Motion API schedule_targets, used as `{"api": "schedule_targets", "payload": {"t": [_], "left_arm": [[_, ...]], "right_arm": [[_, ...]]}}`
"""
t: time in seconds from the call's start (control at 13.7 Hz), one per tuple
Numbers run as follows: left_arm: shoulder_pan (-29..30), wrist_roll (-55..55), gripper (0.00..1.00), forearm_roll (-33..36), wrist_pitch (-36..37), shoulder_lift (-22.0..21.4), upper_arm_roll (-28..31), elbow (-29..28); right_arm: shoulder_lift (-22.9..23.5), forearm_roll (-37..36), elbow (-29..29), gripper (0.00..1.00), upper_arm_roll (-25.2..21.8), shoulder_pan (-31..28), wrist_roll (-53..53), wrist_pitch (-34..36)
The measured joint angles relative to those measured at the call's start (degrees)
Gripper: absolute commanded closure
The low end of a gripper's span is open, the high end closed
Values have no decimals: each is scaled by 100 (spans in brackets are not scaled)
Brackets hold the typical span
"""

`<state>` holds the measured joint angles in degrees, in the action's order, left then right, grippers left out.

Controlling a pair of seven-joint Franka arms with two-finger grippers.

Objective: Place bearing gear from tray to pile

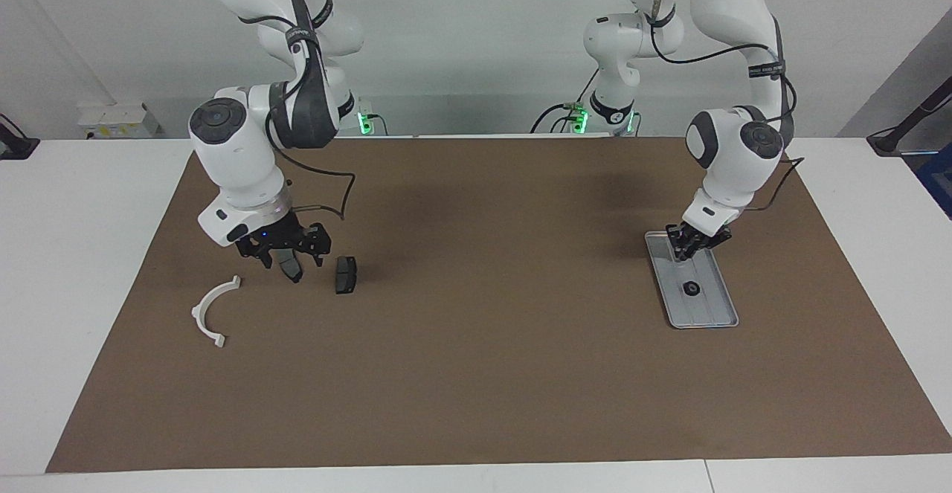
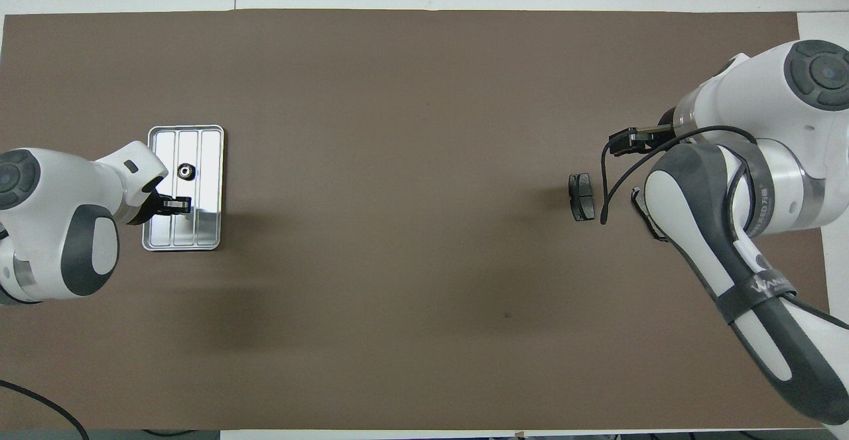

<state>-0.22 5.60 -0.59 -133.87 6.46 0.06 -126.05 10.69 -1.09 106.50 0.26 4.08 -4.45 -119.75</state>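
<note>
The gear [image 1: 692,288] lies in the tray [image 1: 720,314], not yet picked. The left gripper [image 1: 690,249] hangs over the tray, nearer the robots than the gear; finger spread cannot be told. The right gripper [image 1: 291,264] hangs open near a dark pad. Pick, transfer and placement remain.

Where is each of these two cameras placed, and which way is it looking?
Facing view: high across the table, looking at both robots; whole arms show, the left gripper over the tray, the right gripper near the white bracket.
Overhead view: high above the middle of the table, looking steeply down; only forearms and wrists enter.
Both show the tray, the bearing gear on it, the dark pad, half a turn apart.
</note>
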Motion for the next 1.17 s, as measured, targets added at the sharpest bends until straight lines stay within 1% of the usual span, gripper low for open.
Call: {"api": "schedule_targets", "payload": {"t": [0.07,0.15,0.22,0.44,0.66,0.73,0.88,1.02,1.17], "left_arm": [[-58,-138,100,-119,251,-6,-7,247],[-208,-499,100,-176,391,-18,-17,427],[-481,-1074,100,-185,431,-26,-30,524],[-1694,-2967,100,-171,428,-20,-71,563],[-2766,-4706,100,158,259,128,-86,568],[-3063,-5216,100,291,154,282,-86,615],[-3455,-5899,100,477,59,738,-83,914],[-3634,-6264,100,577,23,1205,-76,1317],[-3686,-6360,99,591,18,1459,-67,1578]], "right_arm": [[0,0,-1,0,-2,-1,0,0],[0,0,-1,0,-3,-2,-1,0],[0,0,-1,0,-3,-2,-2,0],[0,0,-1,0,-3,-2,-3,0],[0,0,-6,0,-5,-6,-3,0],[-2,0,-22,0,-6,-10,-3,0],[-25,0,-56,0,-14,-39,-3,2],[-42,0,-65,0,-17,-106,-3,7],[-43,0,-65,0,-17,-125,-3,30]]}}
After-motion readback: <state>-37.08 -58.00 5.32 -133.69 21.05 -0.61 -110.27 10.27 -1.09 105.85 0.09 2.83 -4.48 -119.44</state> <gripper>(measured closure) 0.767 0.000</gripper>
